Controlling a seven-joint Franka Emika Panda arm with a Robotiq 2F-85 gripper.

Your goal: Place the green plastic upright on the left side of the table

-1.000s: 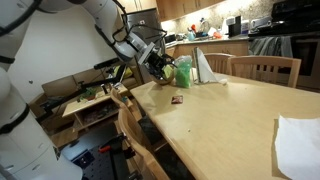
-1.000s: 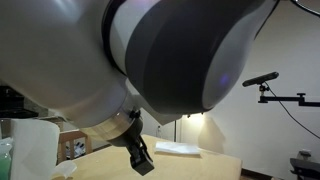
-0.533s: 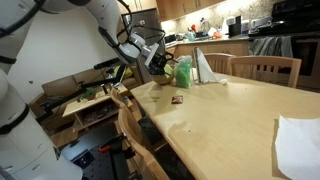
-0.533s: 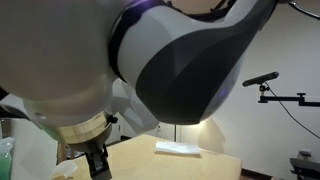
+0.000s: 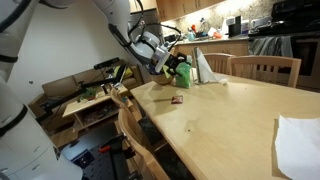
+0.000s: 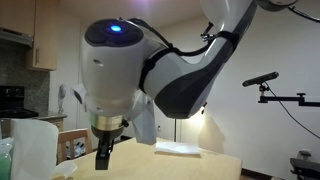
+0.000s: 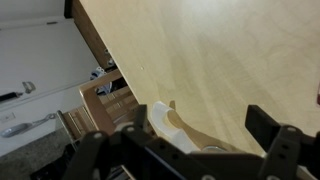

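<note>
The green plastic point(image 5: 183, 72) stands on the far left part of the tan table point(image 5: 220, 115), next to a white pointed paper point(image 5: 203, 66). My gripper point(image 5: 168, 61) hangs just left of and slightly above the green plastic, apart from it. In the wrist view my gripper point(image 7: 207, 120) is open, with only bare table top point(image 7: 200, 50) and a white curved object point(image 7: 165, 125) between the fingers. The green plastic is out of the wrist view. In an exterior view my gripper point(image 6: 104, 160) hangs over the table point(image 6: 190, 166).
A small dark item point(image 5: 177, 99) lies on the table near the green plastic. A white sheet point(image 5: 298, 142) lies at the right edge. Wooden chairs stand at the far side point(image 5: 265, 68) and the near left point(image 5: 135, 128). A cluttered low bench point(image 5: 90, 100) is at the left.
My gripper has come down a little and moved closer to the green plastic, which stays standing. In an exterior view the arm has swung away from the camera.
</note>
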